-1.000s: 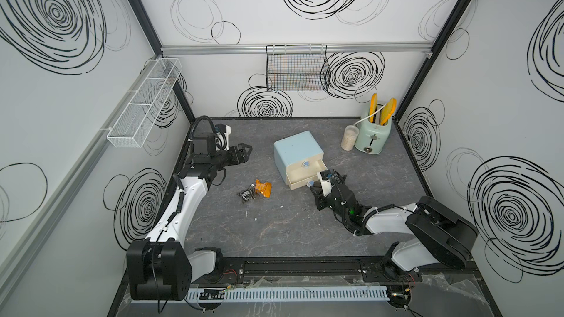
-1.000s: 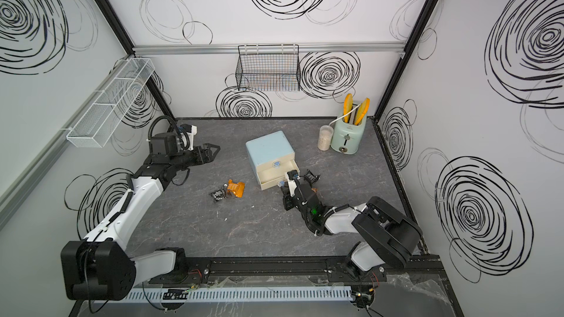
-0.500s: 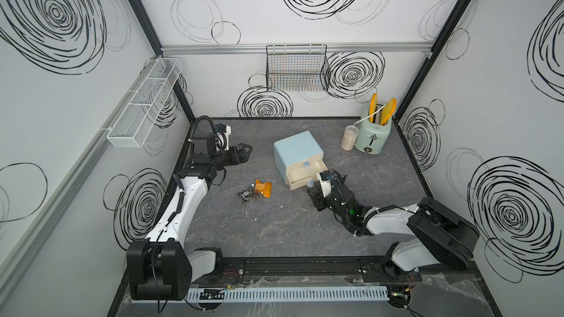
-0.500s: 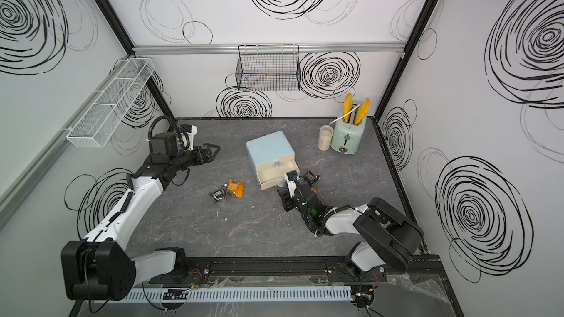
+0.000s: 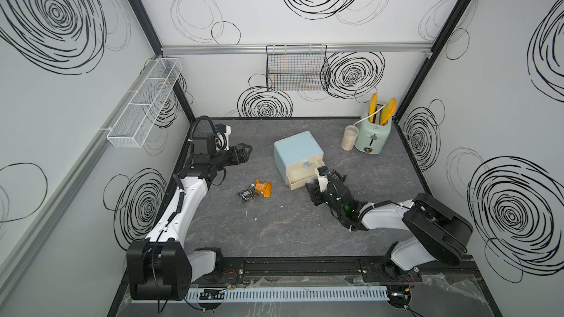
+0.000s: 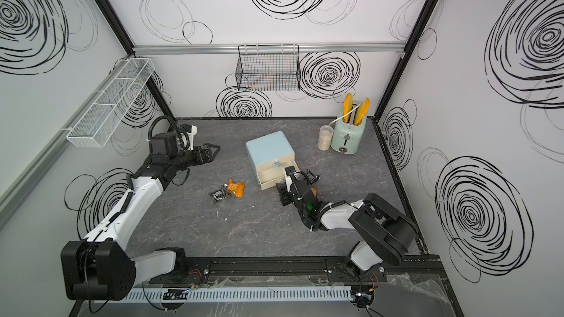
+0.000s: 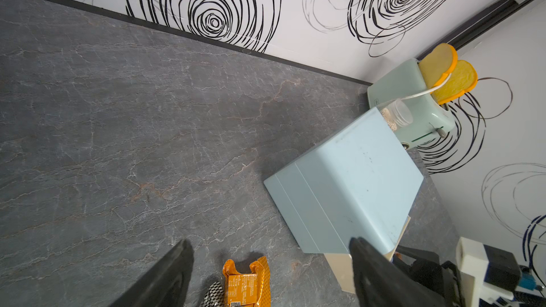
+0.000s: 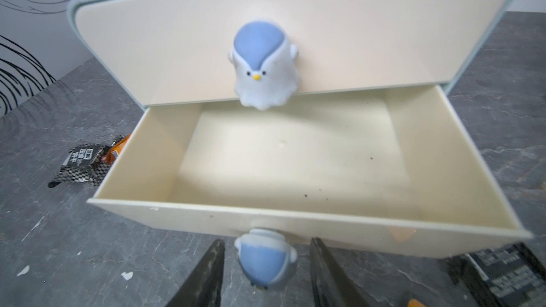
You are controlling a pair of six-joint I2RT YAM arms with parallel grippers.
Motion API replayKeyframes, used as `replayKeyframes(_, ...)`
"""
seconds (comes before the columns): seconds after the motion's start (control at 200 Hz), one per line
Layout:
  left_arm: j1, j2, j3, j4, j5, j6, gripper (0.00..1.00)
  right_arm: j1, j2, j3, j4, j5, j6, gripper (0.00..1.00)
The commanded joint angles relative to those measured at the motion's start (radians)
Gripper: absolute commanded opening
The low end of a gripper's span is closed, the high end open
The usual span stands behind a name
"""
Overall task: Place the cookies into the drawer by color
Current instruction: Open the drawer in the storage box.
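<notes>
The pale-blue drawer [image 5: 297, 152] chest stands mid-table, its bottom drawer [image 8: 295, 217] pulled out and empty. My right gripper [image 8: 266, 242] is open, its jaws on either side of that drawer's penguin knob [image 8: 266, 264] with a gap on each side. Two cookies lie left of the chest: an orange packet [image 5: 263, 189] and a black packet [image 5: 247, 195] touching it. Another black packet [image 8: 502, 276] lies on the table beside my right gripper [image 5: 311, 186]. My left gripper [image 5: 245, 154] hangs open and empty at the far left, away from the packets; its fingers [image 7: 177, 264] are spread wide.
A mint-green toaster [image 5: 374, 135] with toast slices and a small jar [image 5: 349, 137] stand at the back right. A wire basket [image 5: 297, 71] hangs on the back wall. A white mesh rack [image 5: 143, 108] hangs on the left wall. White crumbs dot the tabletop.
My right gripper's jaws have come apart around the bottom drawer's knob, and the gripper has shifted slightly. The left arm has not moved.
</notes>
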Motion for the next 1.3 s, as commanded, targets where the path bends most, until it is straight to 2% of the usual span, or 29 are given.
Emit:
replayKeyframes(0.0, 0.013, -0.014, -0.009, 0.04, 0.016, -0.007, 0.87, 0.006, 0.012, 0.022, -0.011, 0.039, 0.022, 0.42)
replayKeyframes(0.155, 0.014, -0.014, -0.009, 0.038, 0.016, -0.004, 0.87, 0.008, -0.001, 0.015, -0.012, 0.028, 0.023, 0.27)
replayKeyframes(0.285, 0.015, -0.014, -0.007, 0.038, 0.018, -0.007, 0.87, 0.012, -0.032, -0.009, -0.016, 0.033, 0.019, 0.23)
replayKeyframes(0.885, 0.015, -0.01, -0.009, 0.04, 0.017, -0.008, 0.87, 0.015, -0.119, -0.095, -0.043, 0.013, 0.018, 0.19)
replayKeyframes(1.095, 0.015, -0.01, -0.009, 0.04, 0.018, -0.008, 0.87, 0.015, -0.108, -0.083, -0.041, -0.005, 0.018, 0.22)
replayKeyframes(1.296, 0.015, -0.01, -0.009, 0.038, 0.018, -0.007, 0.87, 0.028, -0.098, -0.071, -0.049, -0.017, 0.024, 0.2)
